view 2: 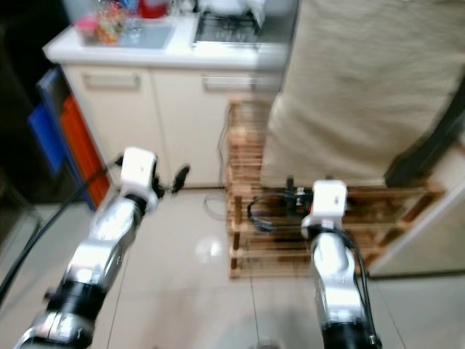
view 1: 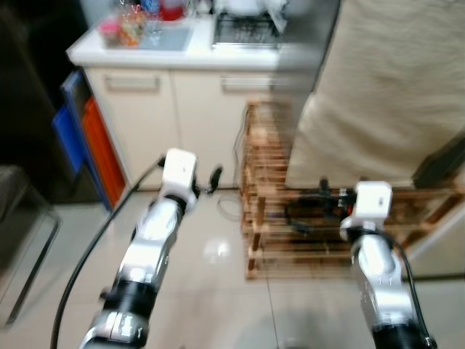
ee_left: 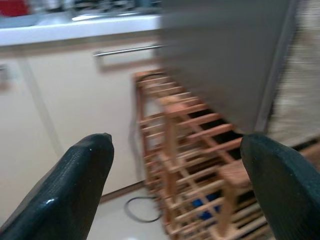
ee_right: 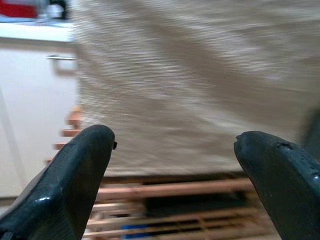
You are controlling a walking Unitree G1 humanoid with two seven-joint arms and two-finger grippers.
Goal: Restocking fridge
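- left gripper [ee_left: 175, 185] is spread wide, both black fingers [ee_left: 70, 195] apart with nothing between them, held out at the middle left of the head view.
- right gripper [ee_right: 172, 185] is just the same, wide apart and empty-handed, sitting at the lower right of the head view.
- beyond the left gripper, a wooden slatted rack [view 1: 272, 211] stands on the pale tiled floor [view 1: 211, 291], centre of the frame, with a black cable looped by its foot.
- something blue sits low inside the rack, too blurred to name.
- beyond the right gripper, a big surface draped in a beige cloth [view 1: 392, 87] takes the upper right; it may be the fridge, but i can't tell under that cover.
- beside the cloth, a grey panel [ee_left: 220, 55] rises above the rack.
- across the top, a white counter [view 1: 138, 54] over cream cabinet doors [view 1: 145, 116], with a sink and a jumble of red and clear items at the upper left, and a gas hob next to it.
- blue and orange boards [view 1: 83, 138] lean at the cabinet's left end.
- my read: this is early going. nothing to stock is in either gripper, no fridge door stands open, no goods are clearly spotted.
- left to do, by my judgement: pretty much everything, from finding the goods to opening the fridge and loading it.
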